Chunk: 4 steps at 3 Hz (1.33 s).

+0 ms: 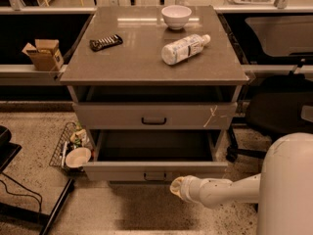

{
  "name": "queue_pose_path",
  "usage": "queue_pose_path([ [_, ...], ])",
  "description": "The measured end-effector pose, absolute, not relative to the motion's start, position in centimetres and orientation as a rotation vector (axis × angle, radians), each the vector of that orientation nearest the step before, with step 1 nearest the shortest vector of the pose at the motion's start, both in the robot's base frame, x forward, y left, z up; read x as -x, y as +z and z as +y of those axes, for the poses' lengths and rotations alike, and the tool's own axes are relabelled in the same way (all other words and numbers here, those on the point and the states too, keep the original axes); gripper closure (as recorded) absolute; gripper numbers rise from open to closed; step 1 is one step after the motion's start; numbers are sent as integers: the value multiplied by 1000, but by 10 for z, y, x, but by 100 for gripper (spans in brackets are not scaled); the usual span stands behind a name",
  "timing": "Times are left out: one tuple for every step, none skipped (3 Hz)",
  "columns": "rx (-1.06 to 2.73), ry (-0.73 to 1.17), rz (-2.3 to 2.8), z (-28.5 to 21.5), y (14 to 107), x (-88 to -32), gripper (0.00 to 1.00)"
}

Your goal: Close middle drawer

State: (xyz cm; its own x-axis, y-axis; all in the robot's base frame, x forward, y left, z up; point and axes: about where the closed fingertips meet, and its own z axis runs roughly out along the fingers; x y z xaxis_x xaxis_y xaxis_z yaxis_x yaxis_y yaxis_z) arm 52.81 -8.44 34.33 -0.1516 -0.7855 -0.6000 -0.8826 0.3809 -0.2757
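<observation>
The middle drawer is a wide grey drawer pulled partly out of the cabinet, and its dark inside is empty. A small dark handle sits at the centre of its plain front. My gripper, on the end of a white arm reaching in from the right, is low in front of the drawer front. It is just right of the handle, close to or touching the lower edge. The drawer above has a whitish cross mark. The lowest drawer is hidden under the open one.
On the cabinet top lie a white bowl, a plastic bottle on its side and a dark bar. A wire basket holding a bowl stands left of the drawer. A black chair is at the right.
</observation>
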Motion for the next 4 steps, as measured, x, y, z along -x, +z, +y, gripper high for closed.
queue_pose_path([
  [1414, 97, 1906, -87, 387, -576, 100],
  [1414, 97, 1906, -87, 387, -574, 100],
  [1400, 27, 1848, -86, 428, -612, 100],
  [1397, 15, 1838, -86, 435, -617, 87],
])
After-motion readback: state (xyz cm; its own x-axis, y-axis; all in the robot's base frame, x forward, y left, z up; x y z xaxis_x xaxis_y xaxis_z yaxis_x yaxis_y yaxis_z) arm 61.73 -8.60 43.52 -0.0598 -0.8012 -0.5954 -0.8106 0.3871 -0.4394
